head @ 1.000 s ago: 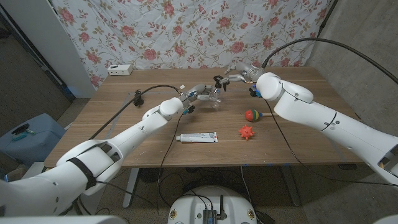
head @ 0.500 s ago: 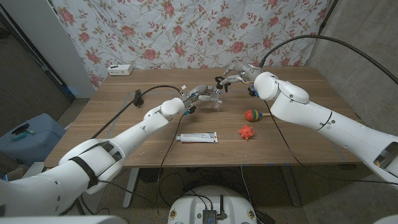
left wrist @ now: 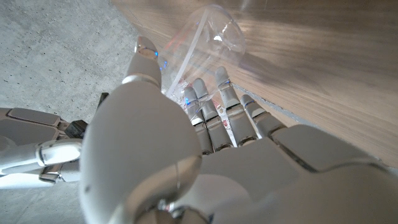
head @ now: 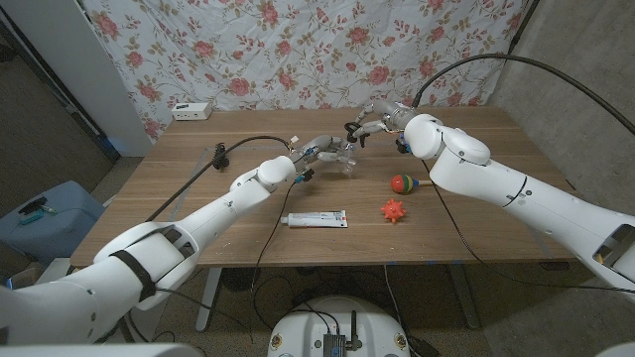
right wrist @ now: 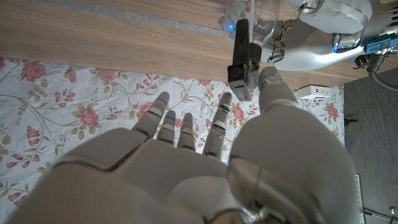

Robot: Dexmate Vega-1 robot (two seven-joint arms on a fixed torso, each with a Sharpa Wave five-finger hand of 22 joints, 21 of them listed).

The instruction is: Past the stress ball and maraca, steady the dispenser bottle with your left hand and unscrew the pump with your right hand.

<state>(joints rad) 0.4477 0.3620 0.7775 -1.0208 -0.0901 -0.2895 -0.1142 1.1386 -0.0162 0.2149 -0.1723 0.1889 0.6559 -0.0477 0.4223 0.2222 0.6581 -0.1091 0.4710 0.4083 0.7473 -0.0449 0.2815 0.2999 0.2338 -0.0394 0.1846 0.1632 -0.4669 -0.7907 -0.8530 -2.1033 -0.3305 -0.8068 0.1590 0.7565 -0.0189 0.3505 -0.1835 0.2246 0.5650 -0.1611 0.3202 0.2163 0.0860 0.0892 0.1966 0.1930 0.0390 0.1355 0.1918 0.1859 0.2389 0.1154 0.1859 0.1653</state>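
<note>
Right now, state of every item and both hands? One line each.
dispenser bottle: clear, gripped by left hand, off the table
pump: black, near right hand
left hand: fingers wrapped round bottle
right hand: at the pump
maraca: lying, untouched
stress ball: resting, untouched
tube: lying flat

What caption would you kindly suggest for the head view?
Left hand holds the clear dispenser bottle while the right hand reaches its black pump.

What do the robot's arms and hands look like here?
Both arms are glossy white rounded shells; the left arm has a black band near the shoulder. Black cables trail along each. The left hand and right hand are white with grey segmented fingers, some showing small blue lights.
</note>
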